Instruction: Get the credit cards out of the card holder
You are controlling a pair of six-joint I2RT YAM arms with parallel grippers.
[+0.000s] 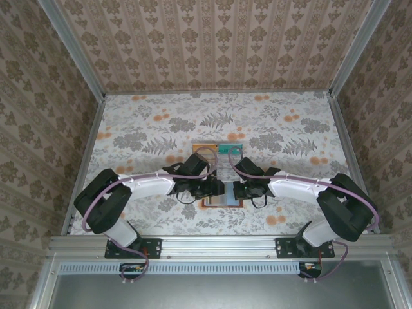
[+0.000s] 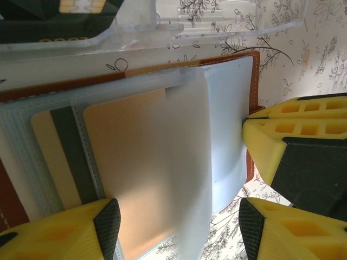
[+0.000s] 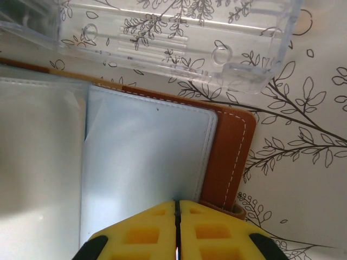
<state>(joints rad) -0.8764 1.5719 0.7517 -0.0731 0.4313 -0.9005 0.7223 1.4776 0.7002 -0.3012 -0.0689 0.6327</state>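
Left gripper [image 2: 179, 230]: wide apart and holding nothing, with one yellow finger on each side of the open wallet's see-through flap.
Right gripper [image 3: 176, 227]: nearly closed, tips touching the wallet near its brown rim. I think it is pinning the wallet down.
Cards: an orange card [image 2: 135, 179] sits in a wallet pocket, and a striped card [image 2: 57, 157] is tucked beside it.
Could go wrong: the fingers may pinch the see-through flap [image 2: 190, 162] and miss the card, because the flap covers the card's edge. The wallet may slide if the right gripper slips off.
In the way: the clear tray [image 2: 179, 24] lies just beside the wallet, so a card coming out could bump it.
Around: flowery table [image 3: 303, 179].
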